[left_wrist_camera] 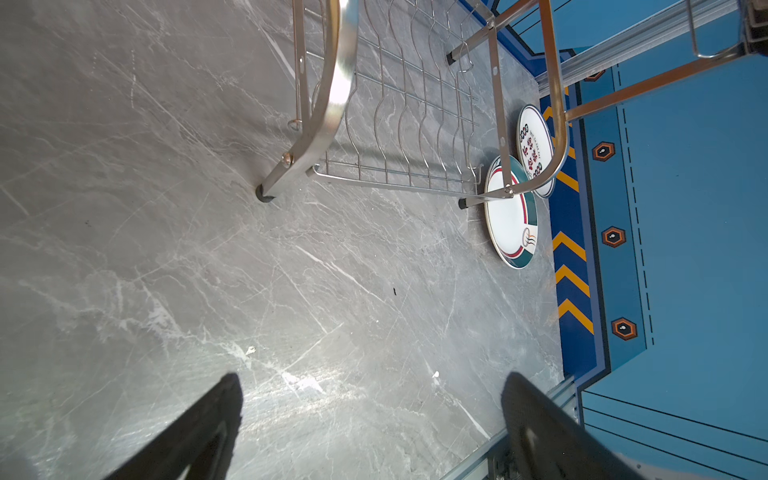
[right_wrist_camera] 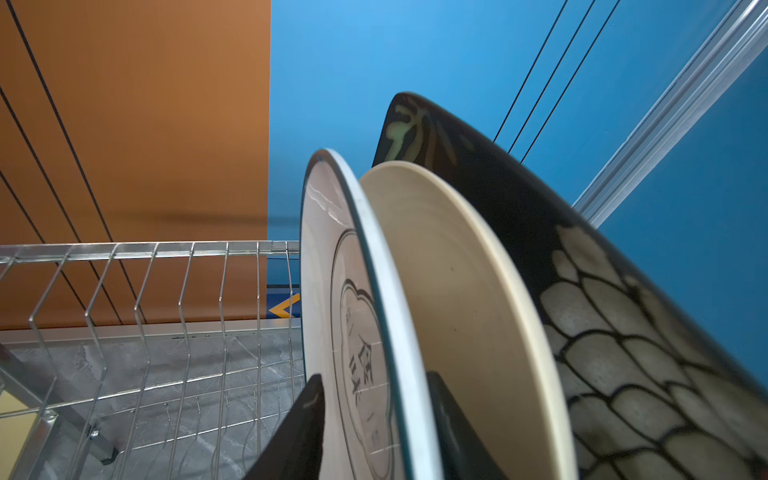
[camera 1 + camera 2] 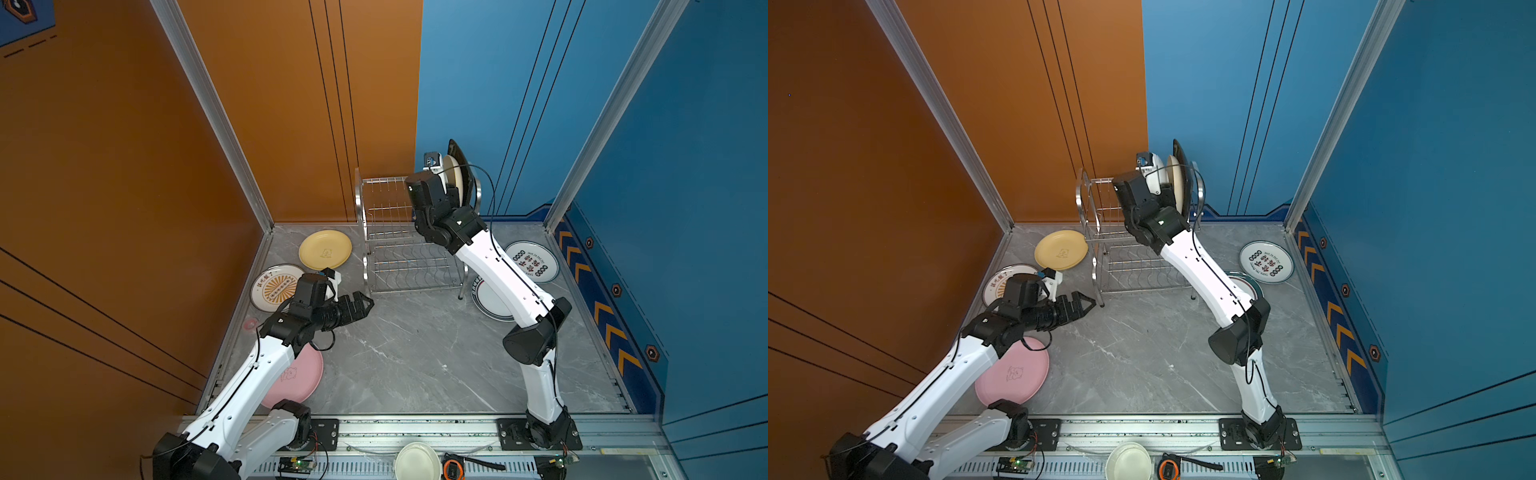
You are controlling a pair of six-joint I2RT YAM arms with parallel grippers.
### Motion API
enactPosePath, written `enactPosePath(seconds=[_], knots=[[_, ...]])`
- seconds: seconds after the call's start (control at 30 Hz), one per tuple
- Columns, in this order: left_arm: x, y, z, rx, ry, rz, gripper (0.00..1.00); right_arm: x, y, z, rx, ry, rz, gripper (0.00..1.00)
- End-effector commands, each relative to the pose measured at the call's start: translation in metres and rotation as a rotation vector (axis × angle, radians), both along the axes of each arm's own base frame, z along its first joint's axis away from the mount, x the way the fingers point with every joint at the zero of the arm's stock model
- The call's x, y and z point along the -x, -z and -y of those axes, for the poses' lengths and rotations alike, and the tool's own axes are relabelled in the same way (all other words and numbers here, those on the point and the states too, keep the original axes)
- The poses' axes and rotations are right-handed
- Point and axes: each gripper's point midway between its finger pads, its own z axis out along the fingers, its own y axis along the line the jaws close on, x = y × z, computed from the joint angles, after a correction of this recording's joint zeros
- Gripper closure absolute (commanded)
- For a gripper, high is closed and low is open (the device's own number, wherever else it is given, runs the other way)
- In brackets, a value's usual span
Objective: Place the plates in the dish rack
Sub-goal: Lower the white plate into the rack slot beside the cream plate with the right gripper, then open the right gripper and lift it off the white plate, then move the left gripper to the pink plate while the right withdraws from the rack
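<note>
In both top views, the dish rack (image 3: pixel 386 195) stands by the back edge of the table. Plates stand on edge at the right end of its top shelf. I can see the black plate (image 3: pixel 460 160) and the cream plate (image 3: pixel 453 176) there. More lie flat, like the yellow plate (image 3: pixel 1061 249) near the back edge and the pink plate (image 3: pixel 1013 372) near the front left corner.

In the left wrist view, my left gripper (image 1: pixel 374 378) has its fingers wide apart with nothing in them. The rack's leg (image 1: pixel 264 195) is near. If I push forward, I could bump it and shake the plates.

In the right wrist view, my right gripper (image 2: pixel 376 380) has one finger on each side of the white plate (image 2: pixel 324 249). I cannot tell if I am pinching it. If a finger rubs it when I pull away, it could tip over or knock the cream plate.
</note>
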Motion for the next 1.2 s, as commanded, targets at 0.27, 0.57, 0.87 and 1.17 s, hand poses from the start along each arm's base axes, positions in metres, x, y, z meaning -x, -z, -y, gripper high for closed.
enactPosePath(seconds=[0.27,0.57,0.87,1.17], knots=[[0.005,0.003,-0.004,-0.022,-0.014,-0.005,0.02,0.038,-0.037,0.004,-0.082,-0.068,0.033,0.46],[0.008,0.006,-0.015,-0.065,-0.054,-0.015,0.02,0.063,-0.043,-0.003,-0.107,-0.127,0.018,0.41],[0.019,0.017,-0.062,-0.215,-0.202,-0.078,0.02,0.101,-0.028,-0.009,-0.103,-0.204,-0.050,0.32],[0.038,0.035,-0.126,-0.381,-0.400,-0.207,0.02,0.140,0.027,-0.008,-0.236,-0.308,-0.229,0.22]])
